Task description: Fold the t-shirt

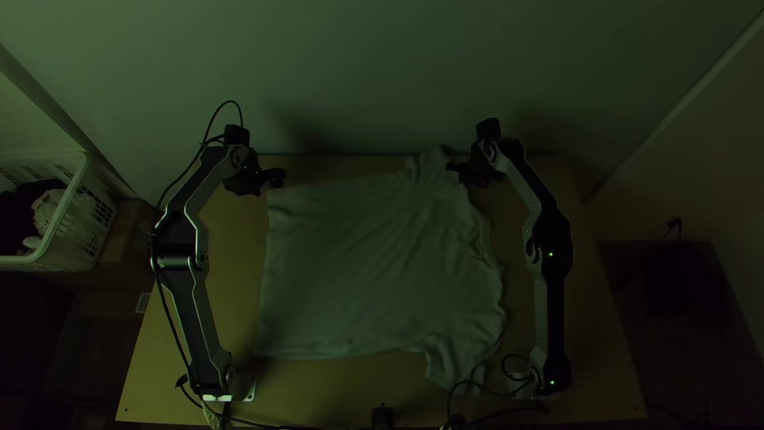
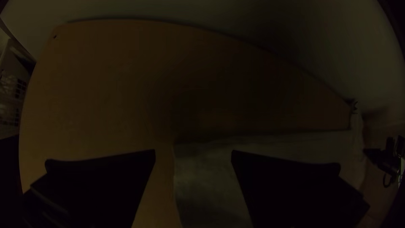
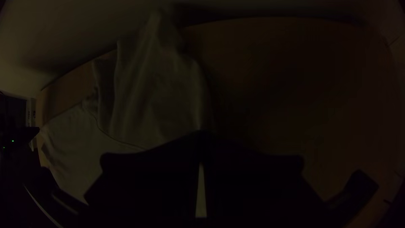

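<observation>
The t-shirt [image 1: 366,267] lies spread over the middle of the wooden table [image 1: 231,279], between the two arms. Its hem end is toward the left arm, its shoulder end toward the right arm. The body is fairly flat with faint creases, and the side toward the right arm is wavier and more rumpled. One sleeve [image 1: 432,163] reaches up to the table's far edge; the other sleeve [image 1: 455,366] points down toward the near edge, near the right arm's base.

The left gripper [image 1: 278,177] is at the far corner of the hem. In the left wrist view its fingers stand wide apart, with nothing held between them. The shirt's corner shows in the gap, and the cloth runs on past one finger, with bare wood under the other. Whether either finger touches the cloth, I cannot tell.

The right gripper [image 1: 454,169] is right beside the far sleeve. In the right wrist view its fingertips come together at the edge of the cloth, leaving a thin slit farther back between the fingers. The shirt spreads out on one side of them and bare table on the other. I cannot tell whether the tips pinch any fabric.
</observation>
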`<action>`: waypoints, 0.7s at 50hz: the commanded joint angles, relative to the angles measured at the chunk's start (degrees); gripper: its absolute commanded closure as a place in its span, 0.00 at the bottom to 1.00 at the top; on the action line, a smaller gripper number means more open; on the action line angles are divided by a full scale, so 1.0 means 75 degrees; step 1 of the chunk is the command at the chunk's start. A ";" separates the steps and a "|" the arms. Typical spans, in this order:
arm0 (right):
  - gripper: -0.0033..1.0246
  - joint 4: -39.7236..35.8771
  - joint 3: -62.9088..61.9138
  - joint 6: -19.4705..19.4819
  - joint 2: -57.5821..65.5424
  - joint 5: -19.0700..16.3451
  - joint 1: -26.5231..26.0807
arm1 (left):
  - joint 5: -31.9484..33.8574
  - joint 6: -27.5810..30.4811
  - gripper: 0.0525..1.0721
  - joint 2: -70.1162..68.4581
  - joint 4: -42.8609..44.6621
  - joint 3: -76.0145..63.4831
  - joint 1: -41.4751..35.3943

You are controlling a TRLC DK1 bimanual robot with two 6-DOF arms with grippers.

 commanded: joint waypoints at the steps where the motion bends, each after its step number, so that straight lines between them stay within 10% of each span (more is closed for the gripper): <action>1: 0.98 -0.0035 0.0200 0.0201 0.0144 -0.0058 -0.0026 | -0.0031 0.0149 0.24 0.0213 -0.0043 -0.0253 0.0032; 21: 0.98 -0.0070 0.0118 0.0201 0.0109 -0.0058 -0.0108 | -0.0031 0.0231 0.98 -0.0103 0.0882 -0.1144 -0.0120; 35: 0.98 -0.0082 -0.0022 0.0165 -0.0020 -0.0058 -0.0190 | -0.0031 0.0219 0.97 -0.0431 0.1398 -0.1226 0.0032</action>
